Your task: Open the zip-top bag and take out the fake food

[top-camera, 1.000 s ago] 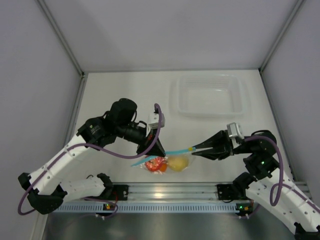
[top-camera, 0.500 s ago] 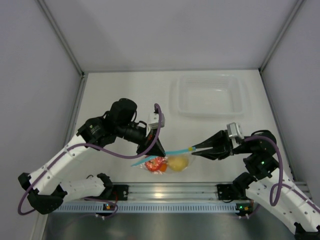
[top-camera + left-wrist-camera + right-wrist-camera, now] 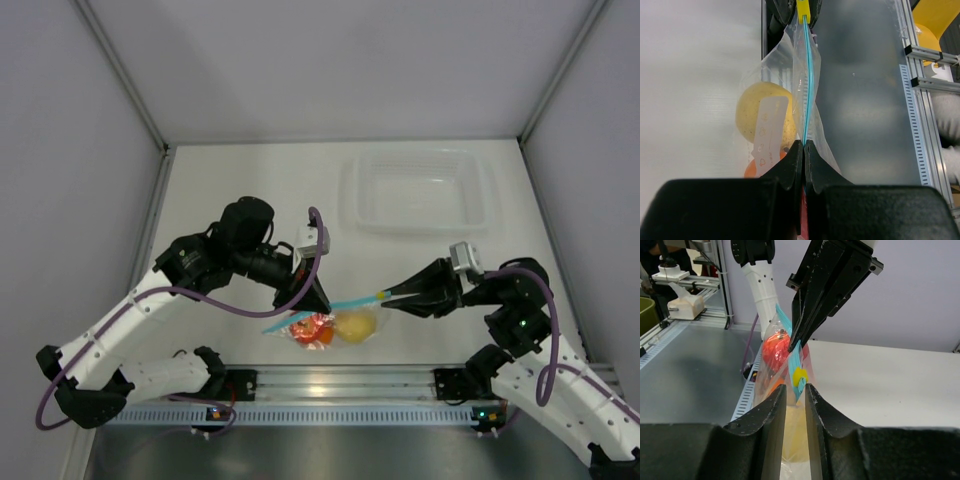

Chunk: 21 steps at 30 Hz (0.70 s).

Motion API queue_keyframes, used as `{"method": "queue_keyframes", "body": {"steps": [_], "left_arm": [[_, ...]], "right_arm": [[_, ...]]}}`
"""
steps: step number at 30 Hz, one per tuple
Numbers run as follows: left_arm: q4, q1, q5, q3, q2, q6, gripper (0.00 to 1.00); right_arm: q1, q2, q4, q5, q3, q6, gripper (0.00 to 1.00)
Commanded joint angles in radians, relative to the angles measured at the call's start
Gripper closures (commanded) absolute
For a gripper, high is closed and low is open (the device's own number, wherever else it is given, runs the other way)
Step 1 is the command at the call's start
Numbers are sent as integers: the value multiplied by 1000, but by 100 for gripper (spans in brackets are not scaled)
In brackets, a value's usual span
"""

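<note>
The zip-top bag point(image 3: 338, 318) hangs between my two grippers just above the table's near edge, its light blue zip strip point(image 3: 808, 90) stretched taut. My left gripper point(image 3: 317, 299) is shut on the strip's left part, also seen in the left wrist view point(image 3: 803, 143). My right gripper point(image 3: 385, 297) is narrowly open, with the yellow slider point(image 3: 800, 376) at its fingertips point(image 3: 795, 386) at the strip's right end. Inside the bag are the red fruit point(image 3: 309, 325), the orange fruit point(image 3: 752, 168) and the yellow pear-shaped fruit point(image 3: 357, 326).
A clear rigid tray point(image 3: 415, 154) stands at the back right of the table. An aluminium rail point(image 3: 330, 381) runs along the near edge just below the bag. White walls close in the left, right and back sides.
My right gripper has edged a little to the left, toward the yellow slider. The left gripper and the bag have stayed put.
</note>
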Motion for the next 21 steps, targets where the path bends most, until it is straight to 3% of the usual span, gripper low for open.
{"method": "queue_keyframes", "body": {"steps": [1, 4, 6, 11, 20, 21], "left_arm": [[22, 2, 29, 23, -12, 24, 100], [22, 2, 20, 23, -16, 24, 100], [22, 2, 17, 23, -22, 22, 100], [22, 2, 8, 22, -27, 21, 100], [22, 2, -96, 19, -35, 8, 99], [22, 2, -121, 23, -35, 1, 87]], "right_arm": [[22, -3, -1, 3, 9, -31, 76], [22, -11, -4, 6, 1, -31, 76], [22, -14, -2, 3, -3, -28, 86], [22, -28, -8, 17, -8, -31, 100], [22, -8, -112, 101, 47, -52, 100], [22, 0, -129, 112, 58, -52, 100]]}}
